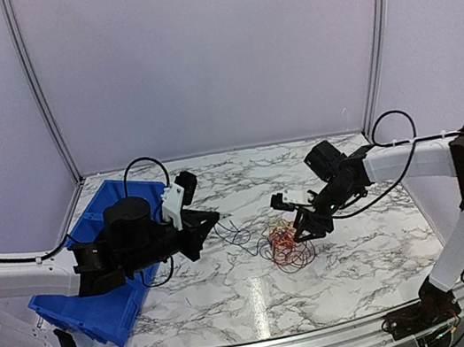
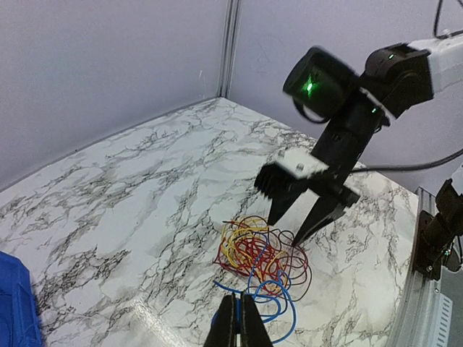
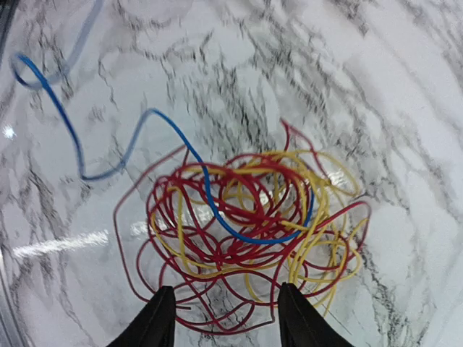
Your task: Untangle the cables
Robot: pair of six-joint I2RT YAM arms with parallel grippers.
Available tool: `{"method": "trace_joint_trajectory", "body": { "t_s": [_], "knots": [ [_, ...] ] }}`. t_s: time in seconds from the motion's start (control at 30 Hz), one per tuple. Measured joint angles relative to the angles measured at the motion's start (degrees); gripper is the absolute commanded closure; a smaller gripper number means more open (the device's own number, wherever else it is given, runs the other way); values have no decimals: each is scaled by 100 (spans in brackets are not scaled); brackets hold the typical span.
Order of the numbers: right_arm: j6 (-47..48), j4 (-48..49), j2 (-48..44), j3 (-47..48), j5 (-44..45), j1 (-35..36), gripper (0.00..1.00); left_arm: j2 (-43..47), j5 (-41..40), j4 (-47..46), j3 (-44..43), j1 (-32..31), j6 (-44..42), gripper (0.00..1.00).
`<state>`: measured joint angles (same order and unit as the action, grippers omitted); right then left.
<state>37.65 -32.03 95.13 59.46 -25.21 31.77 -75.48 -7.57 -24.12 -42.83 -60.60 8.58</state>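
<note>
red-yellow cables [image 2: 249,253] | right gripper [image 2: 284,231] spread, tilted down above | left gripper [image 2: 238,299] pinching blue cable [image 3: 260,238]

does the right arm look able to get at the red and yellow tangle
Probably yes: the right tool hangs open right over the tangle with nothing between. The left tool seems shut on the blue cable beside it.

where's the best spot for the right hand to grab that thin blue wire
Take the thin blue wire on its free wavy stretch, lying alone on the marble left of the red and yellow tangle in the right wrist view. Come straight down with the open right hand, fingers straddling it; inside the tangle it crosses red loops.
</note>
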Motion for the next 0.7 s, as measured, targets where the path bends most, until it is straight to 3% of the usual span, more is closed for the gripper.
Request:
{"method": "trace_joint_trajectory", "body": {
  "t_s": [0.23,0.37,0.47,0.57,0.7],
  "knots": [
    [28,44,-876,378,-695,271,39,-444,0,-72,114,-4,284,100],
    [11,87,-481,363,-909,575,30,-529,2,-201,125,-4,398,100],
    [11,94,48,363,-1038,726,29,-527,-2,-319,125,-4,444,100],
    [4,101,404,363,-1071,890,43,-507,-2,-361,131,-4,476,100],
    [-61,177,623,367,-1113,1005,75,-240,-70,-396,284,-4,522,100]
  ]
}}
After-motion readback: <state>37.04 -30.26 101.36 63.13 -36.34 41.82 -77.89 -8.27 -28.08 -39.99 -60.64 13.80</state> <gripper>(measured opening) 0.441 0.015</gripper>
